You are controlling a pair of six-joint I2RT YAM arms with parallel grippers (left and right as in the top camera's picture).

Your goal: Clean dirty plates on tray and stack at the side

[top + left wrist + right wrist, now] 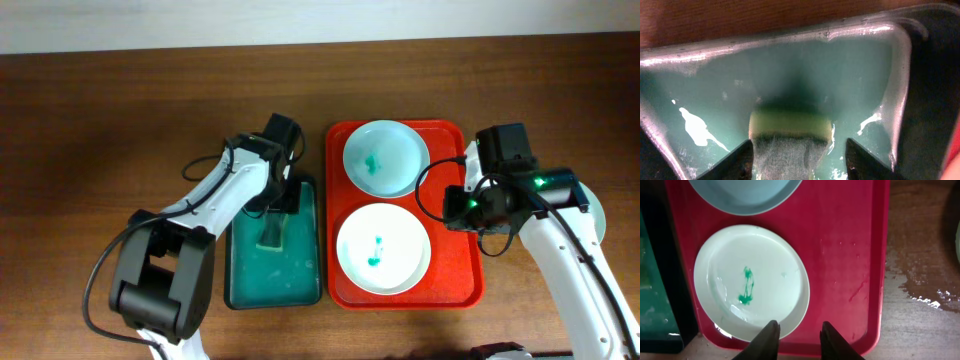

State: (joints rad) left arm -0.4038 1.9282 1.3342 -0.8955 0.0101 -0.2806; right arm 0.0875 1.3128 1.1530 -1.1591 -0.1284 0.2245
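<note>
Spread, the right end effector [799,327] hangs over the tray [850,255]; the smeared plate [765,280] seems stiff, slippery: pinch its rim. Left end effector [799,150] straddles a sponge [790,125], spread.

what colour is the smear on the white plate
Teal-green smear on the white plate; clearest in the right wrist view.

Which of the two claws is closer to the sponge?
Left. The left claw hangs open over the sponge in the basin, a finger on either side. The right claw is over the tray, by a plate's rim.
</note>
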